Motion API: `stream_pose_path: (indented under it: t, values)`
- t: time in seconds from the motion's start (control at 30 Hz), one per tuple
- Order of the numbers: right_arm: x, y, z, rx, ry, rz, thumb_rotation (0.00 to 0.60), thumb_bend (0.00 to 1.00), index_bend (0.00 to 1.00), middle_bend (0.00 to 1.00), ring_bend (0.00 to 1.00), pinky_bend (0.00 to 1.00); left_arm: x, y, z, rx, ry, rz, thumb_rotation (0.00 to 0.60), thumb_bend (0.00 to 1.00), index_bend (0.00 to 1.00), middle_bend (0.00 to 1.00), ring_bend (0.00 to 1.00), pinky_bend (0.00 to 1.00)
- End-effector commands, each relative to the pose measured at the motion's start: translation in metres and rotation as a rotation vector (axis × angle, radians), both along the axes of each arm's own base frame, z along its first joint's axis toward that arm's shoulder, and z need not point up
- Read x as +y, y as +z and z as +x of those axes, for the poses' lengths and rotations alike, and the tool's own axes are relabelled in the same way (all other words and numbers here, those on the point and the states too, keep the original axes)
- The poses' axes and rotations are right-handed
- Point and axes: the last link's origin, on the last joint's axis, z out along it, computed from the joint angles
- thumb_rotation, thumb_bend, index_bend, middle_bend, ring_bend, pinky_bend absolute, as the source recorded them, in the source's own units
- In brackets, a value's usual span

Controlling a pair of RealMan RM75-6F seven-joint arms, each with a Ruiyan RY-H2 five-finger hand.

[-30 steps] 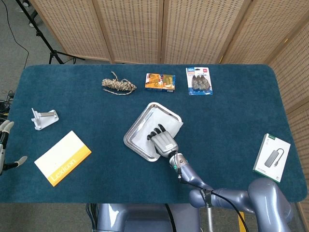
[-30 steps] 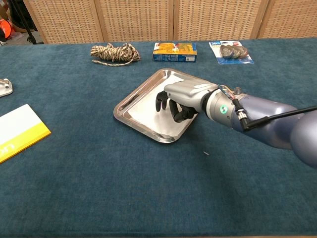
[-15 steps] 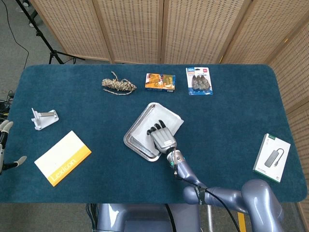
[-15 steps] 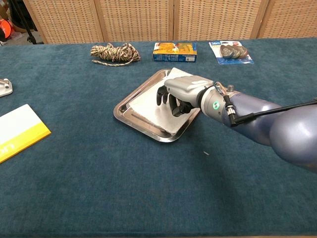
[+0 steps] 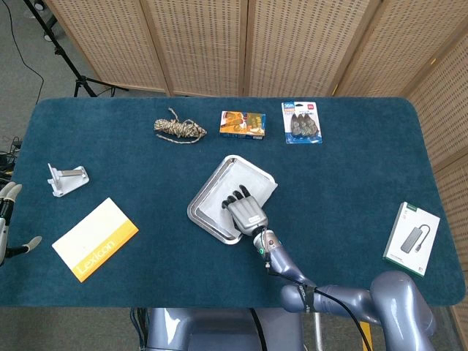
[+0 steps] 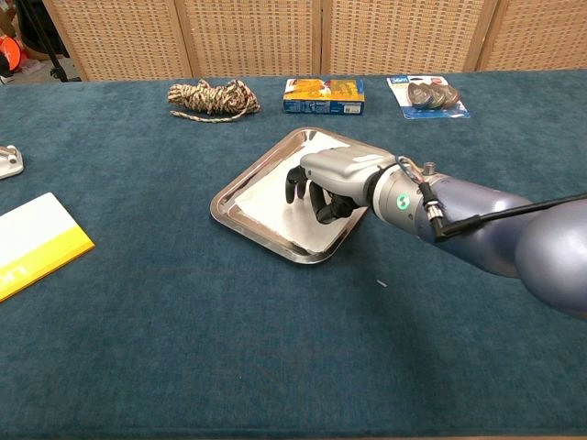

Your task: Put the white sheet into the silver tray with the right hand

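Note:
The silver tray (image 5: 200, 212) (image 6: 227, 212) lies tilted near the table's middle. The white sheet (image 5: 216, 202) (image 6: 264, 194) lies flat inside it, and its far right corner (image 5: 268, 186) sticks out over the tray's rim. My right hand (image 5: 244, 209) (image 6: 326, 181) reaches in over the tray's right side, with its dark fingers curled down onto the sheet and pressing on it. My left hand (image 5: 9, 218) shows only at the far left edge of the head view, fingers apart and holding nothing.
At the back lie a rope bundle (image 5: 179, 129), an orange box (image 5: 243, 124) and a blister pack (image 5: 301, 121). A white bracket (image 5: 66, 179) and a yellow and white book (image 5: 95, 238) lie at the left. A grey boxed hub (image 5: 412, 238) lies at the right.
Half a second ago the sheet was farther back, over the tray's far rim. Now the right hand has come slightly toward me and the sheet lies flat in the tray. The left hand has not moved.

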Motion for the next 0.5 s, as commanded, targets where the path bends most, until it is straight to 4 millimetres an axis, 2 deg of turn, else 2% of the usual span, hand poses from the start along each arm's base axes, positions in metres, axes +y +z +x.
stream_pose_path:
  t: [0.03, 0.5]
  values:
    - [0.0012, -0.0008, 0.0006, 0.003, 0.006, 0.002, 0.6, 1.0, 0.29, 0.27, 0.15, 0.0, 0.0001, 0.0002, -0.0002, 0.0, 0.0, 0.0, 0.6, 0.0, 0.0, 0.0, 0.0, 0.0]
    - [0.0005, -0.0023, 0.0043, -0.007, 0.008, -0.008, 0.6, 1.0, 0.29, 0.27, 0.15, 0.0, 0.0002, 0.0016, -0.0007, -0.005, 0.001, 0.002, 0.6, 0.0, 0.0, 0.0, 0.0, 0.0]
